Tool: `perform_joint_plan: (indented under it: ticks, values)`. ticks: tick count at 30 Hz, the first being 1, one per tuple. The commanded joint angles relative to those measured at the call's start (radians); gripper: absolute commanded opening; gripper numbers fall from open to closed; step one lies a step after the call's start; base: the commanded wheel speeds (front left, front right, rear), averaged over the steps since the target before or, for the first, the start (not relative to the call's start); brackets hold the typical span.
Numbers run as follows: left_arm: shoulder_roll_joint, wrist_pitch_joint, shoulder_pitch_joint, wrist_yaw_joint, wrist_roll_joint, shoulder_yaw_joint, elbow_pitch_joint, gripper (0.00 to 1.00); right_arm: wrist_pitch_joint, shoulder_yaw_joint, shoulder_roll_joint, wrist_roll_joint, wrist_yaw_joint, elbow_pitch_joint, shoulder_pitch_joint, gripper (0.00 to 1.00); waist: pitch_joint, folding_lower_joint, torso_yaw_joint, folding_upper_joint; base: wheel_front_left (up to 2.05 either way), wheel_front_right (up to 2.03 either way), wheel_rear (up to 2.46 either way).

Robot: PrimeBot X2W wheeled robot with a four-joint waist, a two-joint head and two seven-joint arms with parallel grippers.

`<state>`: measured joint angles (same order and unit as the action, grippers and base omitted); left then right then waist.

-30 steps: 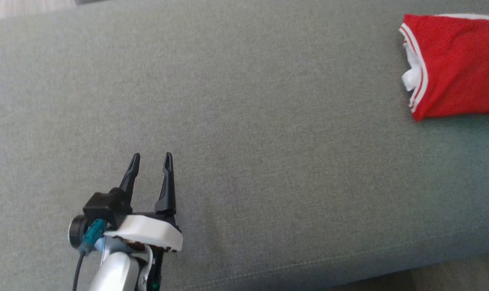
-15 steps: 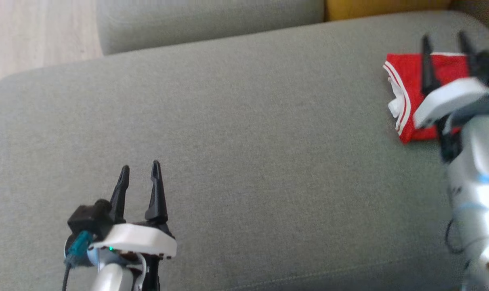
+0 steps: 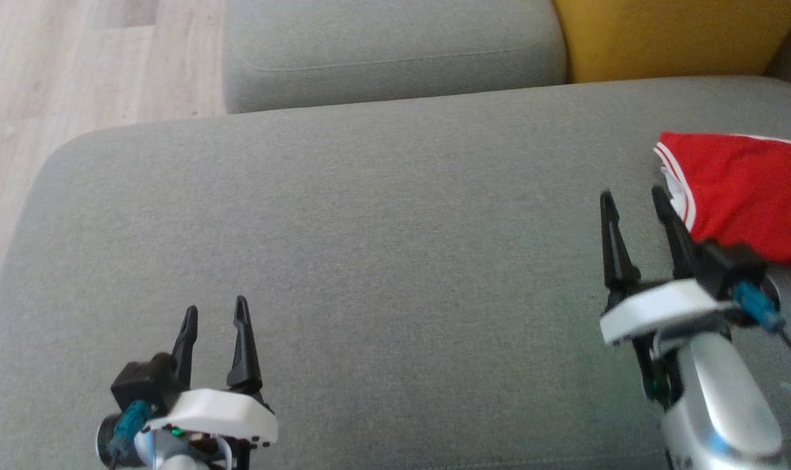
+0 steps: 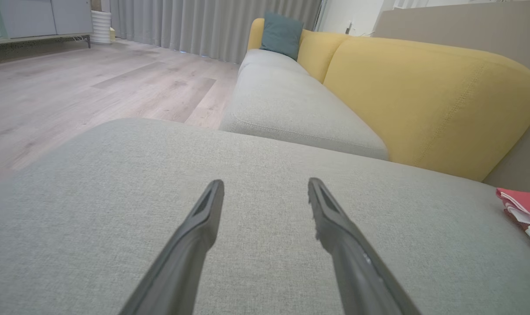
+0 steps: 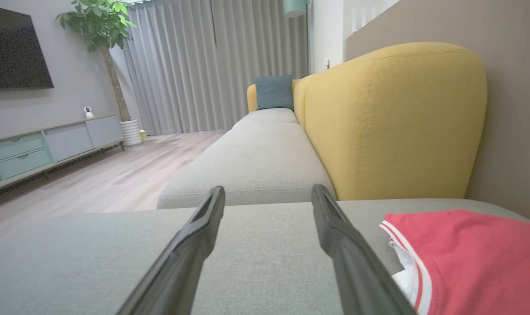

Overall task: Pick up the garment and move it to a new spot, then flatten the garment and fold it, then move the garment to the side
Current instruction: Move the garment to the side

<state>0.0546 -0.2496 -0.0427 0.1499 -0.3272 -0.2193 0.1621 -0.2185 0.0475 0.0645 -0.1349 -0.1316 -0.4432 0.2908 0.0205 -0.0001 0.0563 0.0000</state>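
Grey upholstery takes up most of the head view. A broad grey seat cushion (image 3: 369, 228) is taken as the landmark. Wooden floor (image 3: 75, 65) is seen beyond the cushion's far-left corner. A second grey cushion (image 3: 388, 46) is set behind its far edge, and a yellow backrest (image 3: 669, 36) stands behind its far-right corner.

The garment (image 3: 748, 196) is laid on the right part of the cushion, towards the far edge. It is red, edged with white stripes, and lies folded. A white inner layer is shown at its left border.

The right gripper (image 3: 632, 193) is held over the right part of the cushion, just beside the garment's left border, with its fingers pointed towards the cushion's far edge. Its jaws are spread wide, and only cushion fabric is seen between them. Whether the nearer finger touches the cloth cannot be told.

The left gripper (image 3: 215, 304) is held over the near-left part of the cushion, well apart from the garment and pointed the same way. Its jaws are likewise spread wide over bare fabric.

Farther from the cushion, in the right wrist view, a teal pillow (image 5: 273, 92) is propped at the sofa's far end. Grey curtains (image 5: 212, 61), a potted plant (image 5: 98, 26), a wall-mounted screen (image 5: 15, 48) and a low sideboard (image 5: 46, 146) are seen across the floor.
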Motion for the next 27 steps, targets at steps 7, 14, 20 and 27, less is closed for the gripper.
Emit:
perform_joint_plan:
  ticks: [7,14,20,27]
  values:
    - [-0.004,-0.012,0.006,-0.001,0.021,0.036,-0.032,1.0,0.021,0.052,-0.014,-0.066,0.001,0.208,-0.163,1.0,0.013,0.0001,-0.045,0.0,0.0,0.0,0.0]
    - [-0.004,-0.012,0.001,-0.002,0.033,0.028,-0.027,1.0,0.042,0.059,-0.014,-0.08,0.001,0.285,-0.26,1.0,0.015,0.0001,-0.047,0.0,0.0,0.0,0.0]
    - [-0.004,-0.012,-0.001,-0.006,0.033,0.019,-0.022,1.0,0.049,0.048,-0.014,-0.083,0.001,0.304,-0.28,1.0,0.016,0.0001,-0.039,0.0,0.0,0.0,0.0]
    - [-0.004,-0.012,0.0,-0.008,0.037,0.009,-0.016,1.0,0.055,0.035,-0.014,-0.08,0.001,0.313,-0.288,1.0,0.017,0.0001,-0.039,0.0,0.0,0.0,0.0]
